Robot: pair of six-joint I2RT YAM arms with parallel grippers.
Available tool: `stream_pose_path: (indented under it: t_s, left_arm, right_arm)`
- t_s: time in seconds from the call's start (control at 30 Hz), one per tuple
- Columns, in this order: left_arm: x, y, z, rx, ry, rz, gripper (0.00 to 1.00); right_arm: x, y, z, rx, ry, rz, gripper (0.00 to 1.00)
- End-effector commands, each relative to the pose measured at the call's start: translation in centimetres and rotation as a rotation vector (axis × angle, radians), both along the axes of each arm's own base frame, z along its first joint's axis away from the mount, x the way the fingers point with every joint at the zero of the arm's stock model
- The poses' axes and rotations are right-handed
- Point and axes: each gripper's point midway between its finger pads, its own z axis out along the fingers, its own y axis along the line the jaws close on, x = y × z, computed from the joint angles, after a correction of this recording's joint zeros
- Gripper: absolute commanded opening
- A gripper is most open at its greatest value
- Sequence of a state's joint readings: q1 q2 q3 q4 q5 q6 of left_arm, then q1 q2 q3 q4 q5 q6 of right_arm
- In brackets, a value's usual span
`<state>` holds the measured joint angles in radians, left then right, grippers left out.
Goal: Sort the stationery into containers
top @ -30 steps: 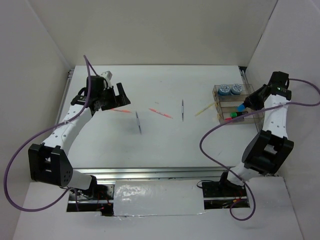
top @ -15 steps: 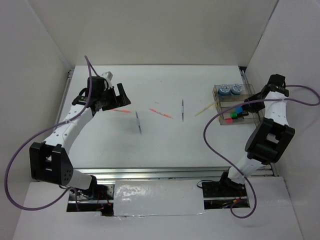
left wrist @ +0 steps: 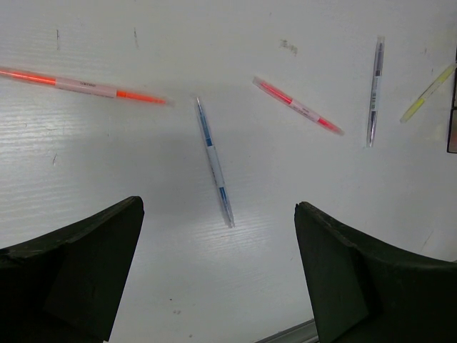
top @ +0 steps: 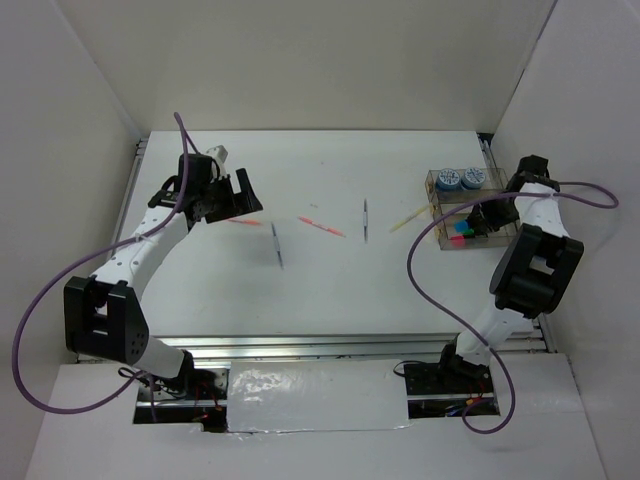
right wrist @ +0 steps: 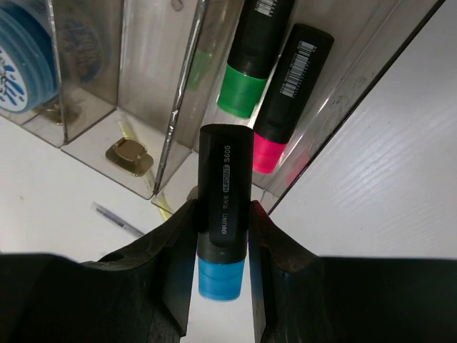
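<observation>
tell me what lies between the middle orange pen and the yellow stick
One thin silver pen, touching neither the middle orange pen nor the yellow stick; the left wrist view shows it clearly.

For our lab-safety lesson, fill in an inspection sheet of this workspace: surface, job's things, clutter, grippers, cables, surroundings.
Surface: white table, faint scuffs.
Job's things: tray holds two tape rolls, a green highlighter and a pink highlighter; a silver pen, a blue pen, two orange sticks and a yellow stick lie loose on the table.
Clutter: small gold piece at the tray, unclear what.
Grippers: left gripper open, empty, above the pens; right gripper shut on the blue highlighter at the tray's edge.
Cables: purple cables, one looping off each arm.
Surroundings: white walls on three sides; foil strip at the near edge.
</observation>
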<state>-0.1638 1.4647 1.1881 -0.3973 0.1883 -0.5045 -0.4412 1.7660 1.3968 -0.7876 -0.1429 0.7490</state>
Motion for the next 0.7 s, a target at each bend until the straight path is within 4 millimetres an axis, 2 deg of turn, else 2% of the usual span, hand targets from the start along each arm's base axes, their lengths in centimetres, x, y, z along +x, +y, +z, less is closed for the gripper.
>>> stream_pose_path:
  t_s: [0.0, 0.03, 0.13, 0.2, 0.23, 0.27, 0.37, 0.53, 0.6, 0.67]
  left_arm:
    - [0.6, -0.1, 0.6, -0.014, -0.022, 0.010, 0.99]
    - [0.6, -0.1, 0.5, -0.015, -0.018, 0.009, 0.99]
    - [0.8, -0.1, 0.4, -0.015, -0.016, 0.011, 0.99]
    - [0.7, -0.1, 0.5, -0.015, -0.017, 0.009, 0.99]
    - [0.7, -0.1, 0.6, -0.016, -0.021, 0.007, 0.99]
    - [0.7, -0.1, 0.6, -0.016, -0.022, 0.005, 0.99]
    - [0.4, -0.2, 0.9, -0.018, -0.031, 0.001, 0.99]
    - [0.2, 0.1, 1.9, -0.004, -0.062, 0.004, 0.99]
    - [0.1, 0.5, 2.6, 0.002, -0.093, 0.013, 0.99]
    - [-0.2, 1.0, 2.9, 0.005, -0.111, 0.018, 0.99]
  right_arm:
    - [0.0, -0.4, -0.9, 0.005, 0.018, -0.048, 0.26]
    - [0.0, -0.4, -1.2, 0.009, 0.025, -0.049, 0.27]
    - [0.2, -0.1, -1.4, 0.026, 0.021, -0.040, 0.41]
    - [0.2, 0.2, -1.1, 0.032, 0.015, -0.030, 0.44]
    - [0.3, 0.4, -0.6, 0.037, 0.000, -0.024, 0.45]
    - [0.4, 0.6, -0.3, 0.041, -0.011, -0.015, 0.52]
    - [0.3, 1.4, 1.0, 0.039, -0.038, 0.014, 0.63]
    - [-0.1, 3.6, 4.5, 0.036, -0.117, 0.101, 0.60]
    - [-0.3, 5.9, 6.8, 0.034, -0.202, 0.219, 0.57]
    - [-0.2, 10.1, 8.2, 0.015, -0.283, 0.448, 0.49]
